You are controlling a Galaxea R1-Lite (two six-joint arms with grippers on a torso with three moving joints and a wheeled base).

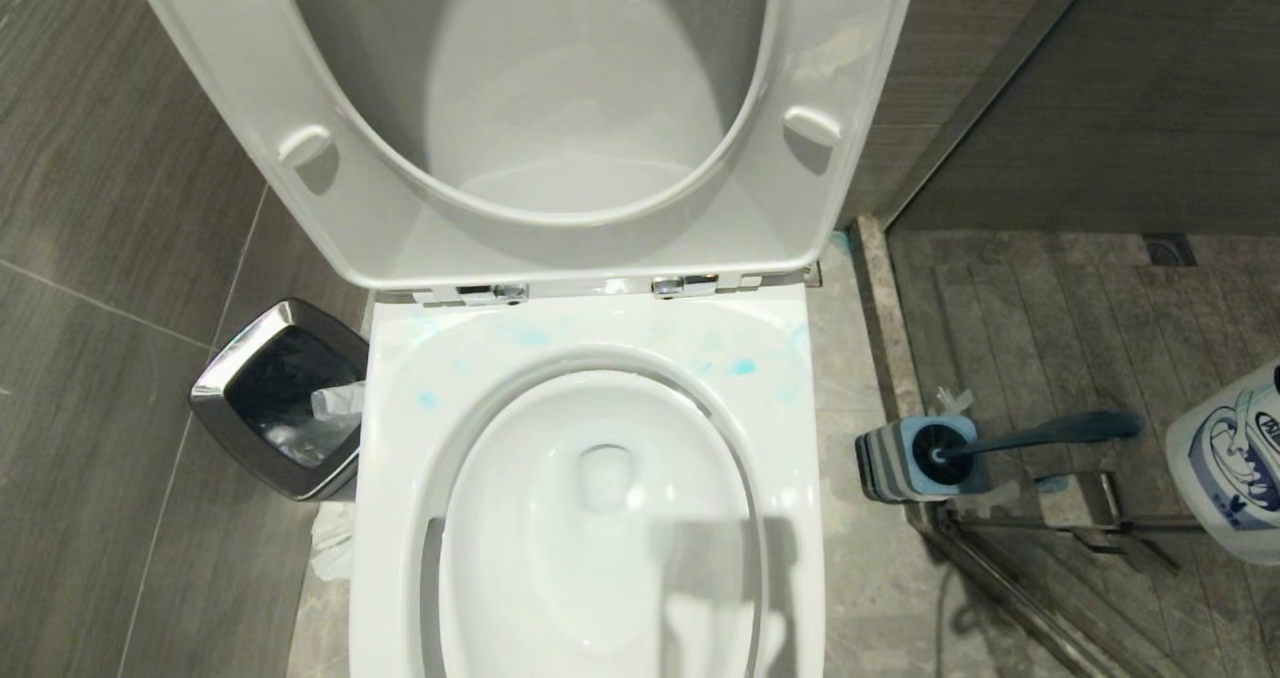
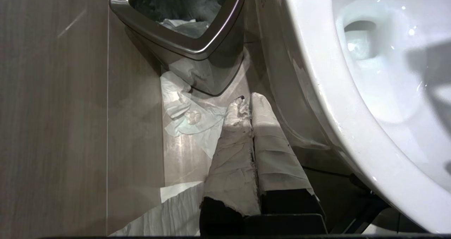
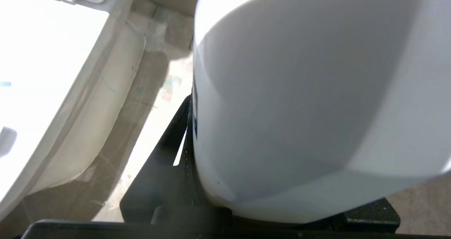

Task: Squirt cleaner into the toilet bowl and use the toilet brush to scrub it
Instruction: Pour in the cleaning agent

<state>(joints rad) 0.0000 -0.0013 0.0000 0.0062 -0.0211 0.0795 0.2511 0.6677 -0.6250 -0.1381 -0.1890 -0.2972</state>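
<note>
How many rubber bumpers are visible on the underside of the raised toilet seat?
2: one bumper on the seat's left side, one bumper on its right. Others nearer the seat's far end may lie outside the head view.

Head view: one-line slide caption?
Open white ceramic toilet bowl, blue-grey toilet brush in its holder, white cleaner bottle entering at right edge.

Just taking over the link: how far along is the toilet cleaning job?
Seat is up and blue smears mark the toilet bowl rim, so some cleaner may already be down. The right gripper holds the cleaner out to the right. The toilet brush sits in its base; scrubbing remains. The left gripper hangs shut by the bin.
</note>
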